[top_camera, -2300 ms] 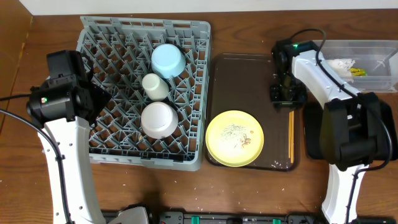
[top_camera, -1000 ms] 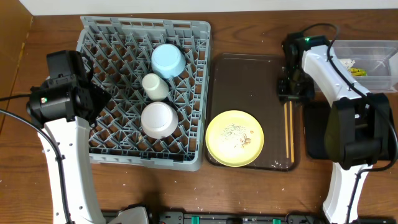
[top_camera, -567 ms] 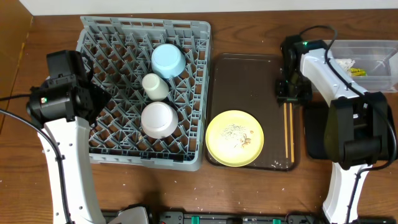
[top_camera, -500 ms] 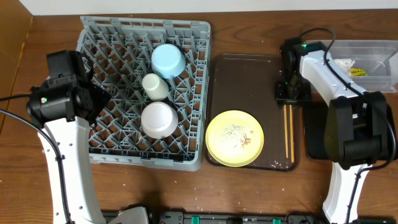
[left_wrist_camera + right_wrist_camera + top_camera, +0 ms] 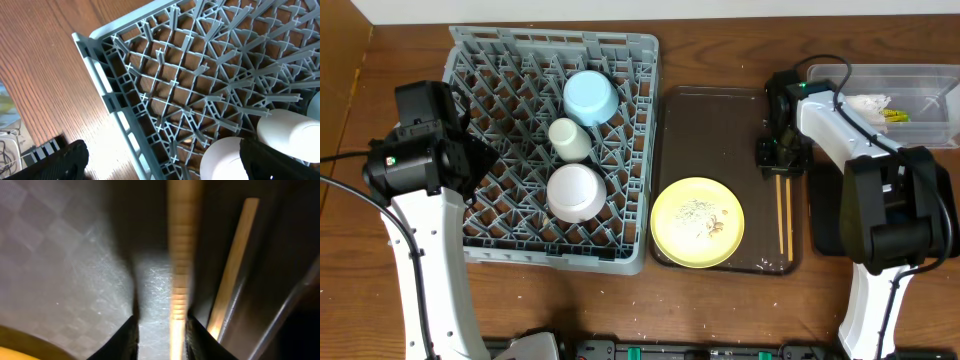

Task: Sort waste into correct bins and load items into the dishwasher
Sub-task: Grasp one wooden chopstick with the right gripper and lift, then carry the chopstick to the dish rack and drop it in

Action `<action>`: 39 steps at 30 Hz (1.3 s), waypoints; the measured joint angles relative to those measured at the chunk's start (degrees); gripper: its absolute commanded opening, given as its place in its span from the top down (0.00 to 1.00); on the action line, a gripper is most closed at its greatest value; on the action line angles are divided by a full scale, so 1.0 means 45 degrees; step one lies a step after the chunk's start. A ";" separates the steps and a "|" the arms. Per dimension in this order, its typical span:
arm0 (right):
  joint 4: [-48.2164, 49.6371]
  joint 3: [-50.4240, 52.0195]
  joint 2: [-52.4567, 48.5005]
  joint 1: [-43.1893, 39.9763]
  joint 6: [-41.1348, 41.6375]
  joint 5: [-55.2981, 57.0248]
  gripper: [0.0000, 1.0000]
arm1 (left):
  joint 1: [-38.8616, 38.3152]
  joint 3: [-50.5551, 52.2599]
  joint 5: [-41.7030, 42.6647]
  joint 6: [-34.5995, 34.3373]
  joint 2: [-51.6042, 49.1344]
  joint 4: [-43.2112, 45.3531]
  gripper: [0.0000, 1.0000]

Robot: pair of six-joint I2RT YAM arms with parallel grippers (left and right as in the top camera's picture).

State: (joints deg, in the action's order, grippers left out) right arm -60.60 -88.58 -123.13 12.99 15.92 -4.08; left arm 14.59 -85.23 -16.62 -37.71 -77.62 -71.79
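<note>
The chopsticks (image 5: 784,214) lie along the right edge of the dark brown tray (image 5: 715,130). My right gripper (image 5: 780,163) is down over their far end. In the right wrist view its fingers (image 5: 161,324) straddle one chopstick (image 5: 181,255), which lies close to the right finger with a gap on its left. The other chopstick (image 5: 235,265) lies outside the jaws. The yellow plate (image 5: 697,222) carries pale crumbs (image 5: 700,212). The grey dish rack (image 5: 510,240) holds the blue bowl (image 5: 590,97), white cup (image 5: 569,139) and pinkish-white bowl (image 5: 575,192). My left gripper (image 5: 167,162) hangs open over the rack's corner.
The clear tub (image 5: 920,80) at the back right holds the crumpled wrapper (image 5: 875,105). A black tray (image 5: 822,222) lies mostly under my right arm. The rack's rim (image 5: 107,95) and the pinkish-white bowl (image 5: 222,160) show in the left wrist view.
My right gripper has shifted slightly left and toward the front, onto the chopsticks' far end, and its jaws have narrowed. The left arm has not moved.
</note>
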 measured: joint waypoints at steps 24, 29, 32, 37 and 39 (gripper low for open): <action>-0.0151 -0.5435 -0.0049 0.0073 0.0029 -0.3497 0.99 | 0.0000 0.0000 0.0000 0.0000 0.0005 0.0000 0.02; 0.2200 -0.5595 -0.0049 0.0719 0.0991 -0.5037 0.99 | 0.0000 0.0000 0.0000 0.0000 0.0005 0.0000 0.02; 0.3609 -0.5595 -0.0049 0.1554 0.1870 -0.5149 0.99 | 0.0000 0.0000 0.0000 0.0000 0.0000 0.0000 0.02; 0.5003 -0.5595 -0.0049 0.3283 0.3502 -0.4804 0.99 | 0.0000 0.0000 0.0000 0.0000 0.0000 0.0000 0.02; 0.5095 -0.5595 -0.0049 0.3876 0.4172 -0.4401 0.99 | 0.0000 0.0000 0.0000 0.0000 0.0005 0.0000 0.02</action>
State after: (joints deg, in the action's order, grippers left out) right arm -37.67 -113.75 -123.35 30.44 34.70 -23.88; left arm 14.59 -85.23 -16.62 -37.71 -77.60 -71.79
